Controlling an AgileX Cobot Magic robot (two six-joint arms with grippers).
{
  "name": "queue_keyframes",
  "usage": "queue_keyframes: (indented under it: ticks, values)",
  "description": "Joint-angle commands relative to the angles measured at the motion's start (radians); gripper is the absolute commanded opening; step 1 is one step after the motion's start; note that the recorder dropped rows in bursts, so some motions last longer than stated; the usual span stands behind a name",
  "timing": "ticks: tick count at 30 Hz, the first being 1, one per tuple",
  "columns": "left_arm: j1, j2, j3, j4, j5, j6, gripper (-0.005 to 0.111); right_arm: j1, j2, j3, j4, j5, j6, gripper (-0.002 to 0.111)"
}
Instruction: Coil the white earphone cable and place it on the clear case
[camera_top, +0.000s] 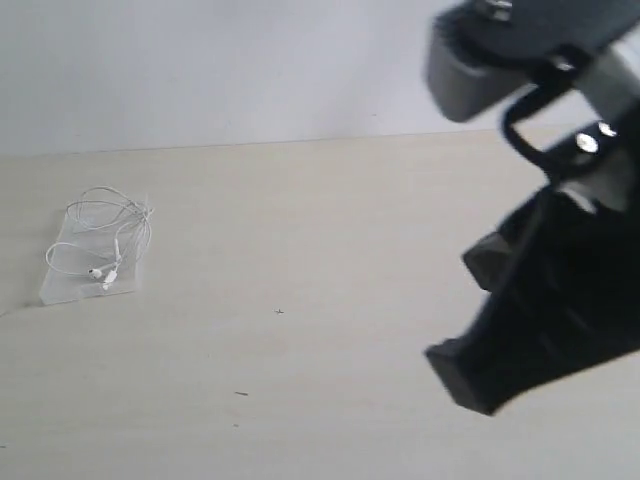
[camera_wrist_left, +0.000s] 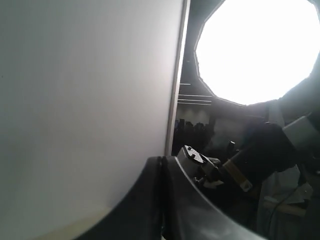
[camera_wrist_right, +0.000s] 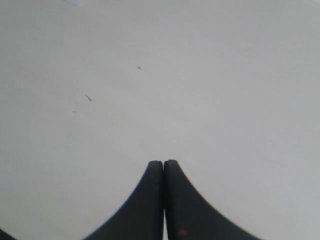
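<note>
There is one white earphone cable (camera_top: 105, 235), one clear case (camera_top: 62, 292), and two sets of jaws, one on each arm.

In the exterior view the case lies flat on the pale tabletop (camera_top: 300, 350), far out towards 9 o'clock. It is a translucent rectangle, set slightly askew. The cable rests on it in a few loose, uneven loops of very thin white wire. The loops are gathered at about 2 o'clock of the case. One loop bulges past the case's edge at 9 o'clock onto the tabletop. Two small white earbuds lie close together near the case's 5 o'clock corner.

The left gripper (camera_wrist_left: 161, 159) has its dark jaws pressed together and holds nothing. It faces a white panel (camera_wrist_left: 85, 100) and a bright round light (camera_wrist_left: 255, 50), away from the tabletop. The right gripper (camera_wrist_right: 163, 162) also has its jaws closed tip to tip with nothing between them. It hangs over bare tabletop with two tiny dark specks (camera_wrist_right: 139, 67).

The right arm (camera_top: 560, 290) fills the exterior view from 1 to 4 o'clock, well apart from the case and cable.
</note>
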Motion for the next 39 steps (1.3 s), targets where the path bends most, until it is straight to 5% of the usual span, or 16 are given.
queue_keyframes:
  ticks: [1, 10, 22, 39]
  values:
    - [-0.004, -0.002, 0.003, 0.009, -0.068, -0.002, 0.0, 0.003, -0.163, 0.152, -0.069, -0.04, 0.127, 0.0]
    - [-0.004, -0.002, 0.003, 0.009, -0.188, 0.013, 0.0, 0.003, -0.447, 0.378, -0.155, 0.036, 0.27, 0.0]
    - [-0.004, -0.002, 0.003, 0.009, -0.273, 0.048, 0.0, 0.003, -0.449, 0.382, 0.086, 0.13, 0.27, 0.0]
    - [-0.004, -0.002, 0.003, 0.009, -0.273, 0.048, 0.0, 0.003, -0.449, 0.382, 0.092, 0.13, 0.27, 0.0]
